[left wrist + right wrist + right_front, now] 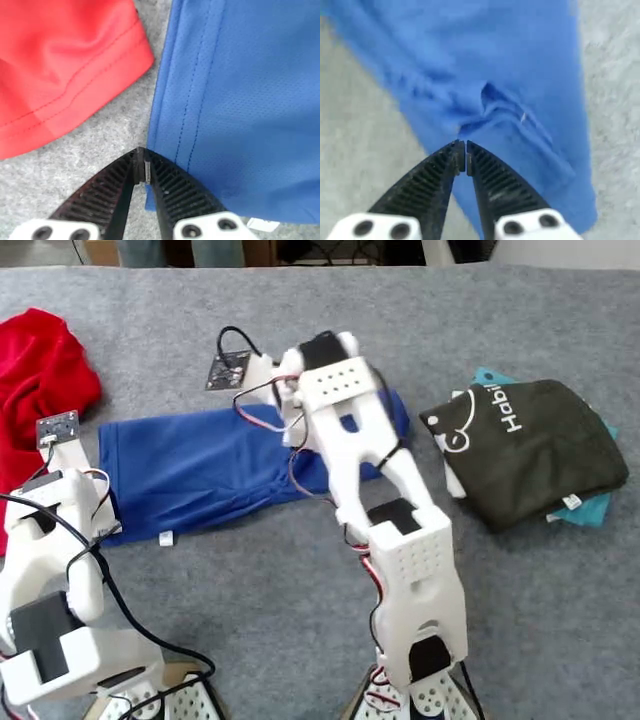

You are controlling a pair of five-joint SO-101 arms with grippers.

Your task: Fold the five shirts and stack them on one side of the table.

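Blue shirt lies as a long band on the grey surface, from the middle toward 9 o'clock, the left hand closed at its 9 o'clock edge and the right hand closed over its other end; whether either pinches cloth I can't make out. A folded dark shirt sits on a teal shirt at 3 o'clock, so I'd judge two stacked, this one mid-fold, and the crumpled red shirt at 10 o'clock yet to fold.

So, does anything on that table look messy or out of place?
The red shirt lies crumpled beside the blue shirt. A teal shirt pokes out unevenly beneath the folded dark shirt.
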